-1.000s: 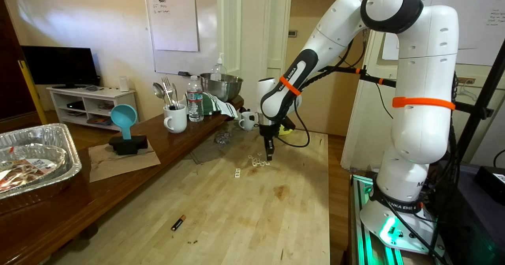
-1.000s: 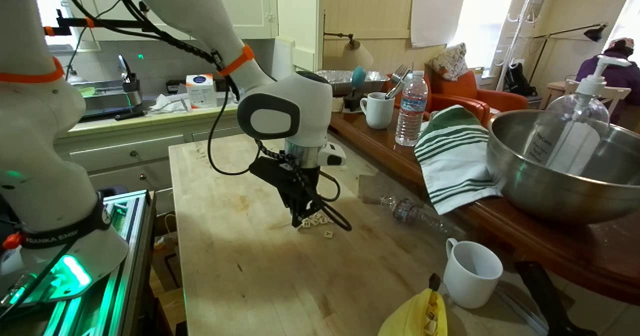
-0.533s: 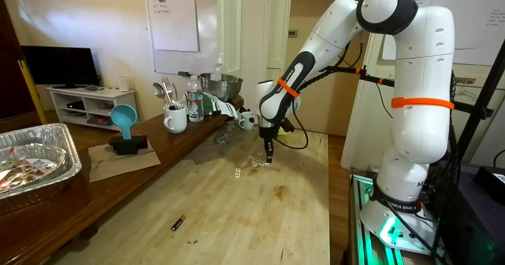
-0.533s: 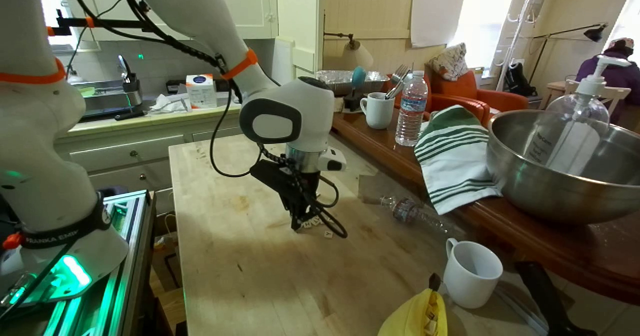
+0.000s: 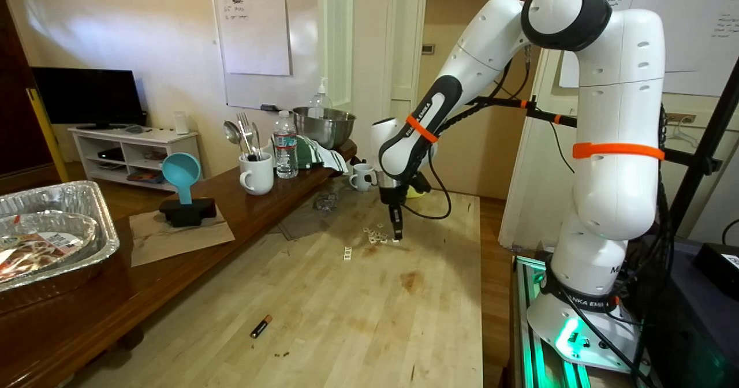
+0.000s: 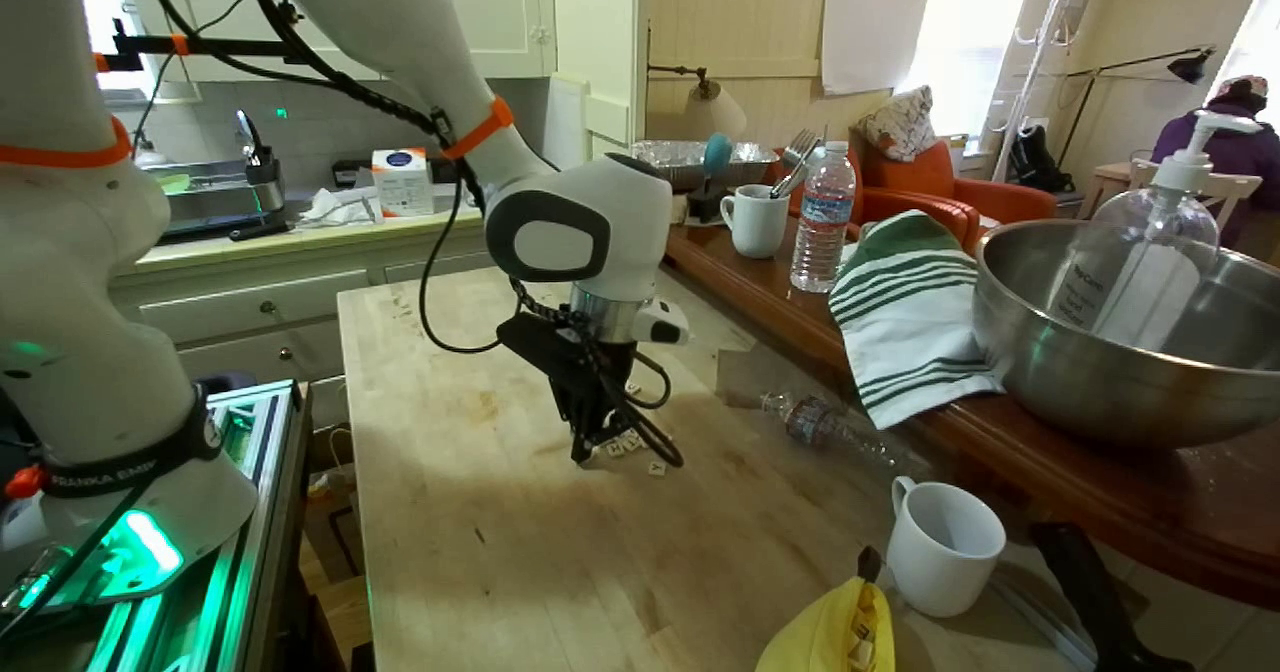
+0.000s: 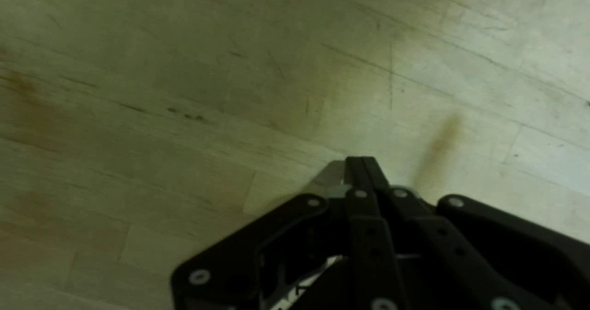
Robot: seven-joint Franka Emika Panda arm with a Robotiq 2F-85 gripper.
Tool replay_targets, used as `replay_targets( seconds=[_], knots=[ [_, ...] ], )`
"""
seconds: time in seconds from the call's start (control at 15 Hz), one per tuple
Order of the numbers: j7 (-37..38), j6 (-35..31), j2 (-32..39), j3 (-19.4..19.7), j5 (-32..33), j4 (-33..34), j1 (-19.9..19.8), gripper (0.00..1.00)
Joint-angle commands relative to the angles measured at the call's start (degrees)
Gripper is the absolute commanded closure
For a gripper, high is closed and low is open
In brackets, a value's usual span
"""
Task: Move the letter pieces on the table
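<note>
The gripper (image 7: 362, 162) edges away from the heap of letter pieces (image 5: 373, 239) on the table (image 5: 358, 313), fingers (image 7: 362, 206) together, nothing visible between them; a lone piece (image 5: 396, 241) at its tip seems to travel along, suggesting pushing, not lifting. The forearm (image 5: 450, 90) reads FRANKA EMIKA; a stray piece (image 6: 657, 469) (if I read it right) bears a Y.

In an exterior view, table (image 5: 415, 336) foreground open around battery (image 5: 261, 326). Obstructions: pieces (image 5: 373, 239) just beside gripper (image 5: 398, 238); raised counter (image 5: 173, 272) along one edge.
</note>
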State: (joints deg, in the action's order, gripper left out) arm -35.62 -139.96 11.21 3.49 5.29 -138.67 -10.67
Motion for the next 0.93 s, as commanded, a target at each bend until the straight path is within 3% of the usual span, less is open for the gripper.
replay_targets(
  seconds=[0.0,0.47,0.87],
  knots=[
    [4.4,3.3,0.1,0.6,2.1,0.4,1.5,1.0],
    [22.7,2.3,1.3,0.0,1.6,0.8,5.1,1.0],
    [37.4,1.2,2.8,-0.7,-2.5,2.9,7.7,1.0]
  ],
)
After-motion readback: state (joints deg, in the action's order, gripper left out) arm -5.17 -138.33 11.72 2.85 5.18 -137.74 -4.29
